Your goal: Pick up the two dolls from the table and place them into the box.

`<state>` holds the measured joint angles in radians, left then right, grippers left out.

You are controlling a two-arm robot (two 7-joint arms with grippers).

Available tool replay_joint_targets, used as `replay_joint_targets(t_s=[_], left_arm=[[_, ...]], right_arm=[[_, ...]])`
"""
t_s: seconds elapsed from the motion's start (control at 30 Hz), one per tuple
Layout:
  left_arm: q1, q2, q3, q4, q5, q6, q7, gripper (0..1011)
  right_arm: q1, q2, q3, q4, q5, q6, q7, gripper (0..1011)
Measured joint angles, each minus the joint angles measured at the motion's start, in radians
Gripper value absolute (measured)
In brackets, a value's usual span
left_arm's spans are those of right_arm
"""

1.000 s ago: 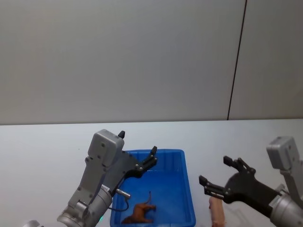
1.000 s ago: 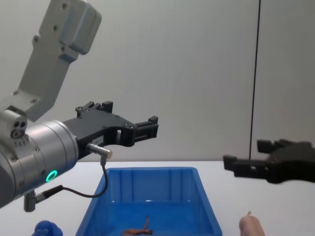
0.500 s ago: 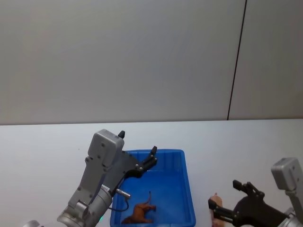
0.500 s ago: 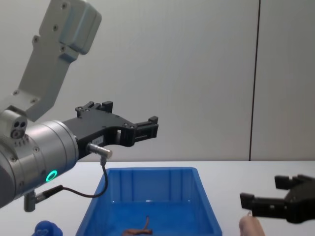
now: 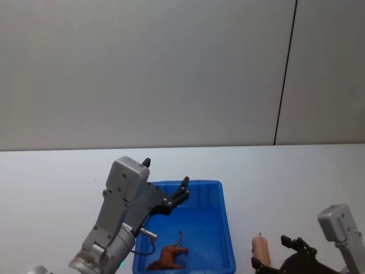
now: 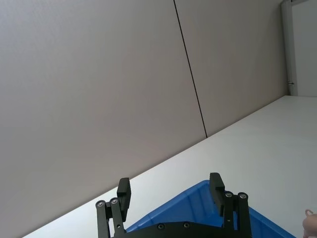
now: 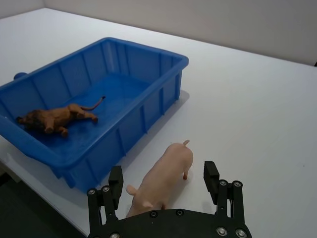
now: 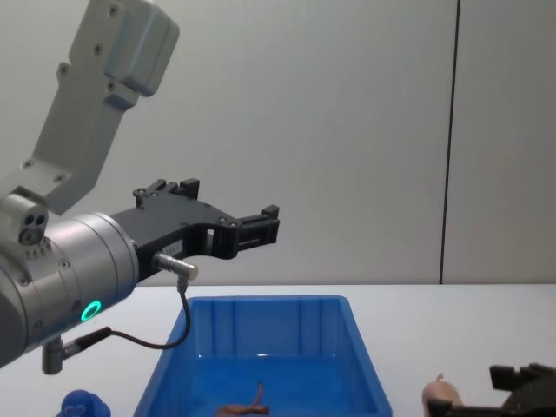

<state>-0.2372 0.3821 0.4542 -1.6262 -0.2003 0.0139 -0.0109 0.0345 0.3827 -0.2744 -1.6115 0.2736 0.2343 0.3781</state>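
Saw left gripper (image 6: 170,192) spread wide above box (image 7: 163,94), brown toy lion (image 7: 54,118) lying inside. Found pig (image 7: 166,174) on table just right of box, flanked by right gripper's (image 7: 163,171) wide-open jaws, not yet pinched. Judged pig light, firm, smooth: best squeezed across its barrel.

Box (image 7: 148,111) glossy plastic — pig (image 7: 163,177) smooth, matt.
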Motion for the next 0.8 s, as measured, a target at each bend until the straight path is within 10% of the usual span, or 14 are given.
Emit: replay_joint_targets(t_s=[0.27, 0.8], left_arm=[[0.000, 0.000, 0.000, 0.000, 0.000, 0.000, 0.000, 1001], [0.000, 0.000, 0.000, 0.000, 0.000, 0.000, 0.000, 1001]], right_arm=[[0.008, -0.014, -0.010, 0.026, -0.010, 0.021, -0.009, 962], [0.024, -0.035, -0.022, 0.059, -0.015, 0.040, -0.024, 488]])
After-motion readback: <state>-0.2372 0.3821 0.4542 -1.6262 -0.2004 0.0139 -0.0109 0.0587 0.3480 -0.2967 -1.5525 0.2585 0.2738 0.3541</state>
